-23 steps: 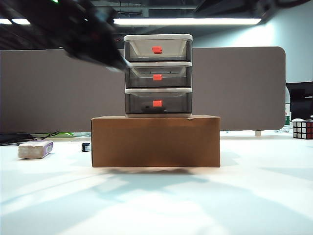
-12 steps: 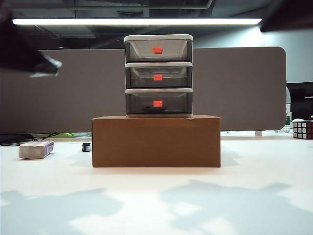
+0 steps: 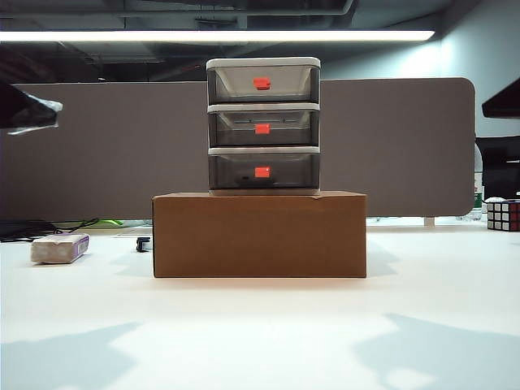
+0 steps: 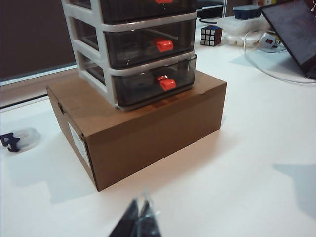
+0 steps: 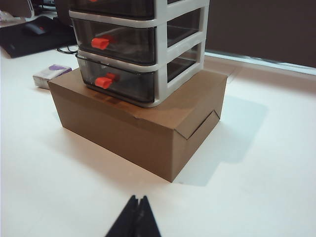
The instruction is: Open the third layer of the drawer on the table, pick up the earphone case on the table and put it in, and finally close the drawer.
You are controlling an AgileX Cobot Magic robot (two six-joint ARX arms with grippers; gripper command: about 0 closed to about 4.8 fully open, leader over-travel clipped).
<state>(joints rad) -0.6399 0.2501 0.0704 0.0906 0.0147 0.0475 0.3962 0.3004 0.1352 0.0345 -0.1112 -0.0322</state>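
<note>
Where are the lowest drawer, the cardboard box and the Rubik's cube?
Lowest drawer (image 3: 262,171): exterior view, on its red handle.
Cardboard box (image 3: 258,236): exterior view, middle of its front face.
Rubik's cube (image 3: 503,215): exterior view, on its facing side.

The little three-tier drawer unit (image 3: 262,126) looks like plain moulded plastic: a matt white frame around smoky, see-through grey drawers with a bit of shine, including the lowest grey tier (image 3: 262,171), each with a small solid red-orange plastic handle. It sits on a brown cardboard box (image 3: 259,234), dull and papery, with a white paper label on one side. The white counter (image 3: 260,333) is smooth, faint sheen. Both black pincers, left (image 4: 139,222) and right (image 5: 136,217), look like matt plastic, tips pressed together.
</note>
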